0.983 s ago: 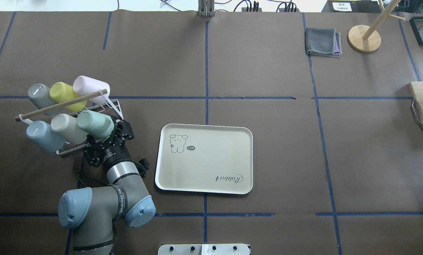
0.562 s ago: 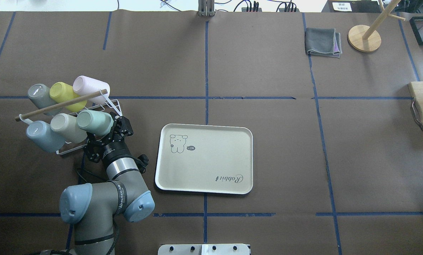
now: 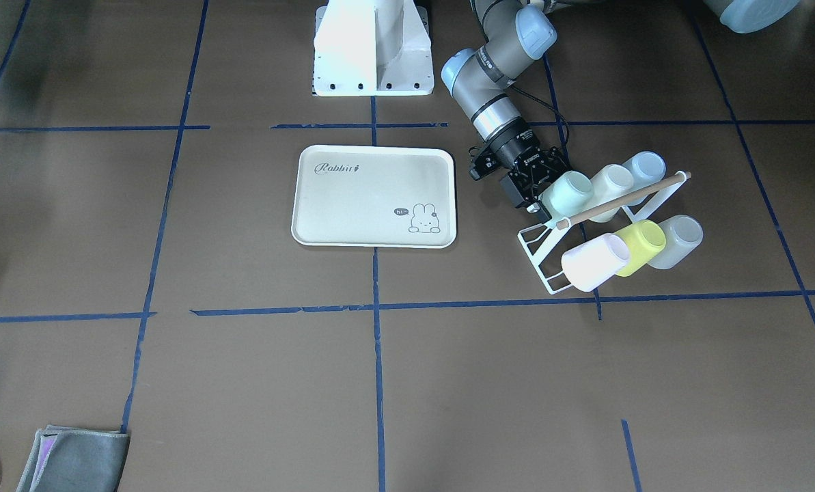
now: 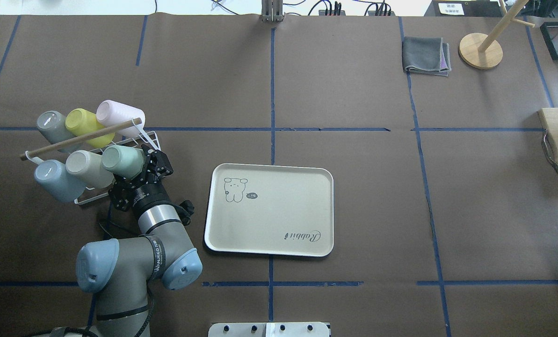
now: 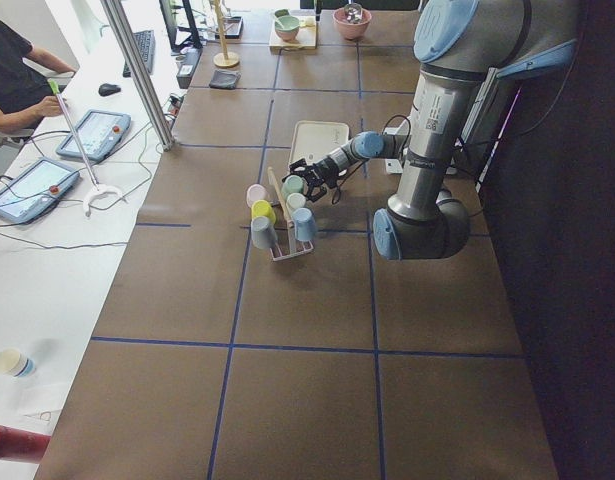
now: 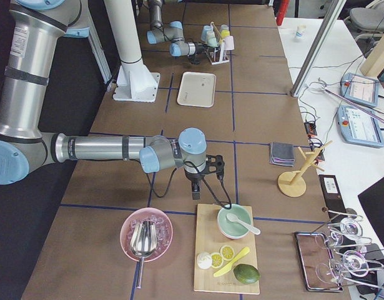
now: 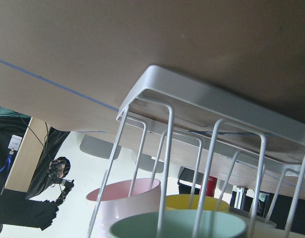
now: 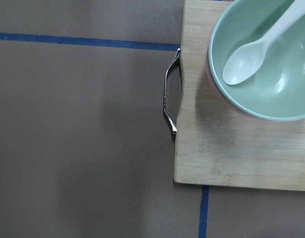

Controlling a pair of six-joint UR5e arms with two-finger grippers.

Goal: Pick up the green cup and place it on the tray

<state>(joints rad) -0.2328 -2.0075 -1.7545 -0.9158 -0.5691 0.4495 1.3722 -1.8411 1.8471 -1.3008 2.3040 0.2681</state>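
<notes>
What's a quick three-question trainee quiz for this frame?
1. True or false: the green cup already sits on the tray.
2. The left hand is at which cup? A green, B yellow, C blue.
3. How many cups hang on the rack?
Key: 1 false; 2 A; 3 six.

wooden rod [image 4: 80,139] and rack [image 7: 207,96] wires close around green cup [image 4: 122,160]; bare table [image 4: 190,154] toward tray [image 4: 279,210]
</notes>
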